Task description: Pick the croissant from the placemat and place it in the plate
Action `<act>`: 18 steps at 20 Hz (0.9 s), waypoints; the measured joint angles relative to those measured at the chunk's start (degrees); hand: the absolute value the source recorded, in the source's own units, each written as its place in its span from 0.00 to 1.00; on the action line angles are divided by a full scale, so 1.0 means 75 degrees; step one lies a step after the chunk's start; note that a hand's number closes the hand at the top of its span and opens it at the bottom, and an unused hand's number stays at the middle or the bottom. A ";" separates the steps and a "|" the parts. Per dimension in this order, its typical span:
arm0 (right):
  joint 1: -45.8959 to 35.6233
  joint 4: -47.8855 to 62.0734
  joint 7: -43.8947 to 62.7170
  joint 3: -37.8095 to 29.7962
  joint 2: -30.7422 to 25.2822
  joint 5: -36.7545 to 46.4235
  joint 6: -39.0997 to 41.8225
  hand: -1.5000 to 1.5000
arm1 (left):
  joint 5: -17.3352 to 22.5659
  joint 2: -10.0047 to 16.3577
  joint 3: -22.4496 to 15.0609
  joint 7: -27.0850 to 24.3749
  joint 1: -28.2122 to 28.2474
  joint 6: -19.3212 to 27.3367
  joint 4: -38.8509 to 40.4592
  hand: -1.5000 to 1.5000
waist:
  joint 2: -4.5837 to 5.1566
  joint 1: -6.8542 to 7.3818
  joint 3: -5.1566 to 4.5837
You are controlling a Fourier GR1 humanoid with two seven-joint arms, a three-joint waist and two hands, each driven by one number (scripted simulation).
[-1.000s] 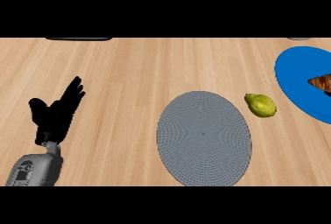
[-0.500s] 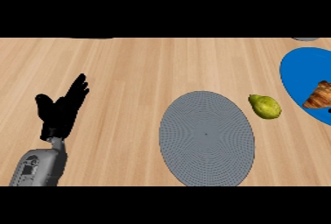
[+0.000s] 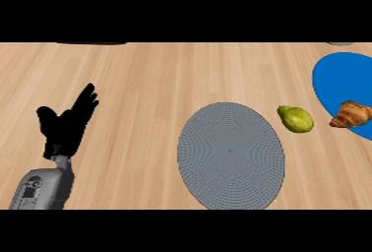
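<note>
From my remote station: against the frame of 1 second ago, the croissant (image 3: 352,114) now shows lower on the blue placemat (image 3: 340,78) and almost whole, where before only a sliver of it showed at the view's right edge. The grey plate (image 3: 231,155), the yellow-green fruit (image 3: 295,118) and the left hand (image 3: 69,125) stand about where they stood.

The plate lies at the middle of the wooden tabletop (image 3: 160,74), its ribbed grey face showing all over. The placemat, cut off by the right edge, carries the croissant near its lower left rim. The fruit lies on the bare wood between plate and placemat, just beside the plate's upper right rim.

The croissant is golden brown, ridged in bands, its near tip pointing toward the fruit.

The left hand rests at the view's left, fingers (image 3: 87,98) straight and apart, holding nothing.
</note>
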 measured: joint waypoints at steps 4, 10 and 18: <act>-0.0282 0.0144 0.0223 -0.0328 -0.0096 -0.0567 0.0598 0.00 | -0.0008 0.0018 -0.0006 0.0063 0.0124 -0.0004 -0.0118 0.50 | -0.0047 -0.0048 -0.0008; -0.0539 0.0719 0.1426 -0.0540 -0.0377 -0.1096 0.1980 0.00 | 0.0007 0.0071 0.0028 0.0101 0.0249 -0.0026 -0.0260 0.50 | -0.0057 -0.0068 -0.0013; -0.0428 0.0748 0.2213 -0.0688 -0.0698 -0.1555 0.2914 0.00 | -0.0058 -0.0019 -0.0052 0.0042 0.0326 0.0015 -0.0316 0.50 | -0.0003 -0.0040 0.0010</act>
